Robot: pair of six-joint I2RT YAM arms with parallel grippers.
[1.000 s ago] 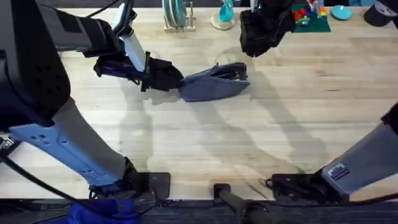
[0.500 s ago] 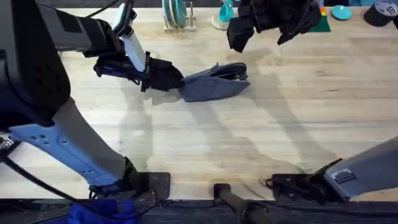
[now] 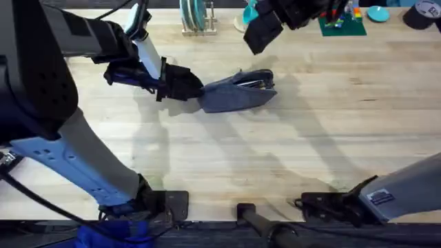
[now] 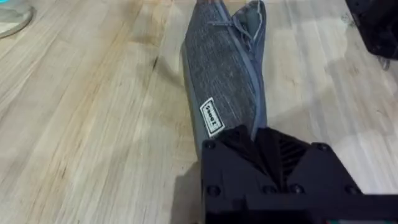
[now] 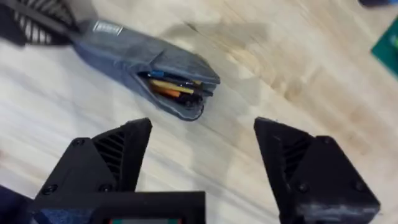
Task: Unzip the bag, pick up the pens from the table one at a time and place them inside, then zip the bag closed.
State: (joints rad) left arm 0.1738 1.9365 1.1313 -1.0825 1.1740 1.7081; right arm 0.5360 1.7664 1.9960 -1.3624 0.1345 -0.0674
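Step in hand: the pens look already loaded, since yellow and dark shafts show inside the open mouth of the small oblong blue-grey fabric pouch; zipping shut remains.
Bag position: it is held on its side above the light wooden plank table, mid-table toward the far side, mouth end pointing toward the right arm's side.
Pens: the slim pens sit within the mouth; I judge both are in, though the silver one is hard to pick out among the dark shapes.
Left gripper: its black jaws are closed on the bag's closed end, holding it above the table.
Right gripper: jaws wide apart, holding nothing, raised above the table near the mouth end, not touching the bag.
Zipper: open; a small pull tab appears near the mouth end in the left wrist view.
Next move: the right jaws need to descend, narrow onto the pull tab, and draw it along the top edge while the left keeps the bag anchored.
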